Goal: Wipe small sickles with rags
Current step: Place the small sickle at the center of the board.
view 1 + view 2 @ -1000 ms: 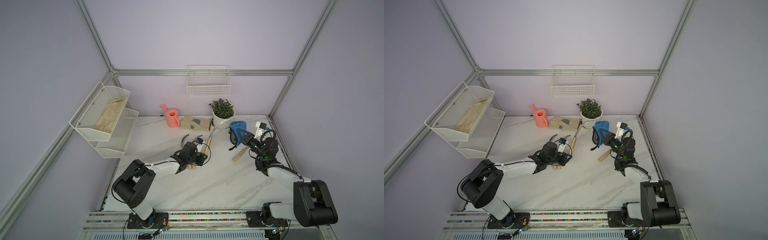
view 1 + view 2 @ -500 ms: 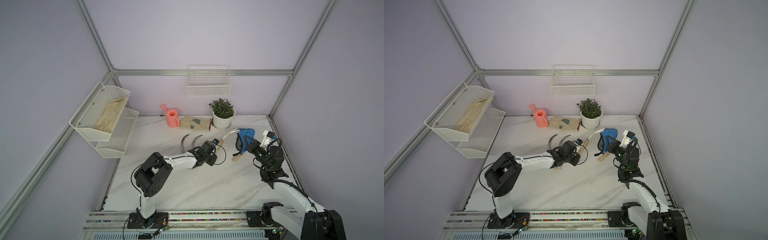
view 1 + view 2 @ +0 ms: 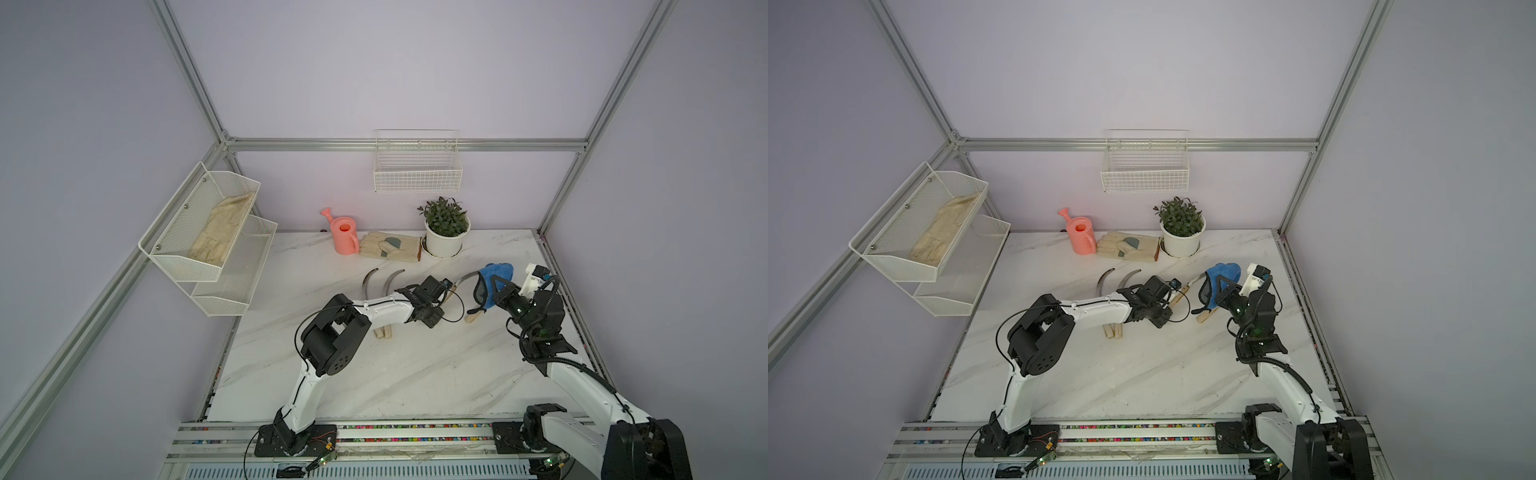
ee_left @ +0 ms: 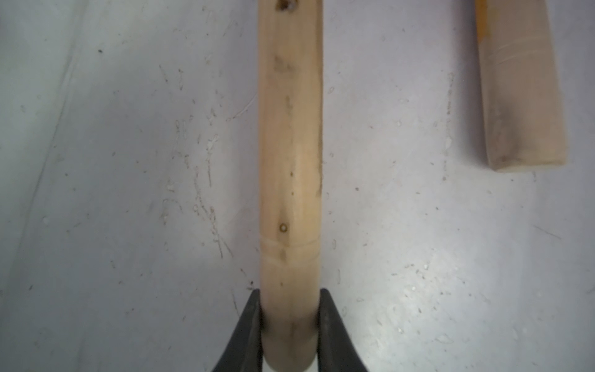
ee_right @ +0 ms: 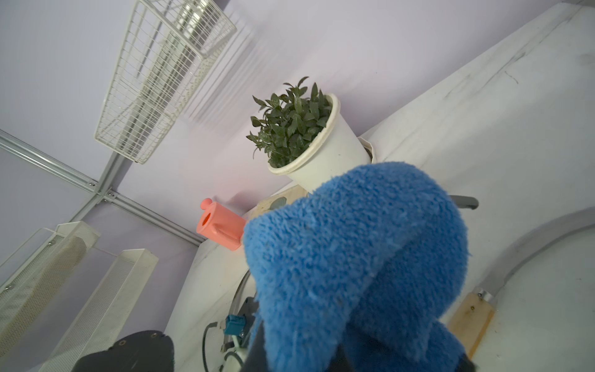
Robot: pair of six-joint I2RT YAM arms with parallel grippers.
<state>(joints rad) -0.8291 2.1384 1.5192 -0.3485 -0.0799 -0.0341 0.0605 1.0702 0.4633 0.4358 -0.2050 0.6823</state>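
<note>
The left gripper is clamped on a sickle by its wooden handle, probably to hold its blade out toward the right gripper. That gripper pinches the blue rag right of centre in a top view. Two more sickles lie left of them, apparently waiting.

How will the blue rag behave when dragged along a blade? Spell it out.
Probably floppy: the blue rag folds and droops from the right gripper. Likely light, since one pinch carries it. Its plush pile should drag rather than slide, and may snag on an edge.
</note>
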